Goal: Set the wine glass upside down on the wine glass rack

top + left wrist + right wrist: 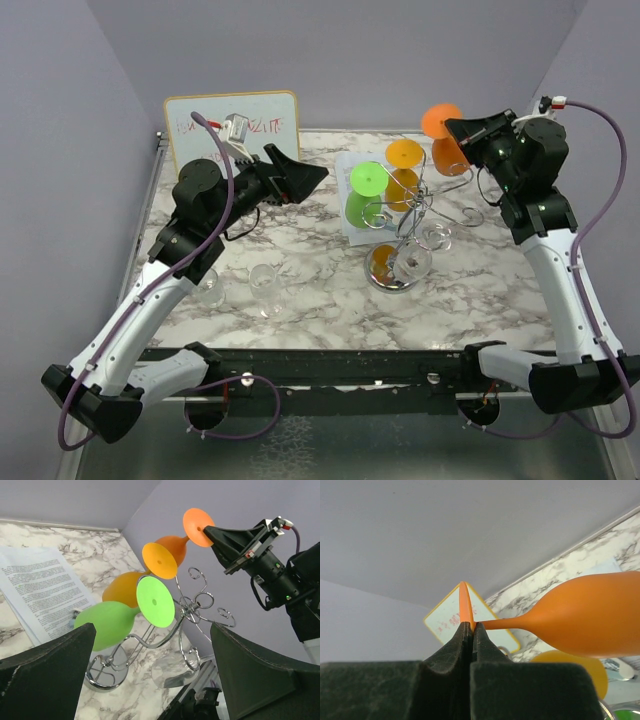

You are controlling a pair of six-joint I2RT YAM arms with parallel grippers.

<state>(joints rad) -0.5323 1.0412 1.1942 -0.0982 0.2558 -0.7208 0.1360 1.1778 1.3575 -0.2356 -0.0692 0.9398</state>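
wine glass (590,615): orange one, held upside down in the air up by the rack's top, not hung yet
wine glass rack (197,600): stood on the marble counter (320,290); green glass (105,622) and second orange glass (125,587) already hung on it
right gripper (470,625): jaws pinched tight on the wine glass's foot disc
left gripper (300,175): jaws spread wide, nothing held, pointed at the rack

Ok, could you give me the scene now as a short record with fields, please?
right claw: shut on the foot of the orange wine glass
left claw: open, empty
wine glass rack: green glass and yellow glass hang on it, foot up
table: two clear glasses stand near left
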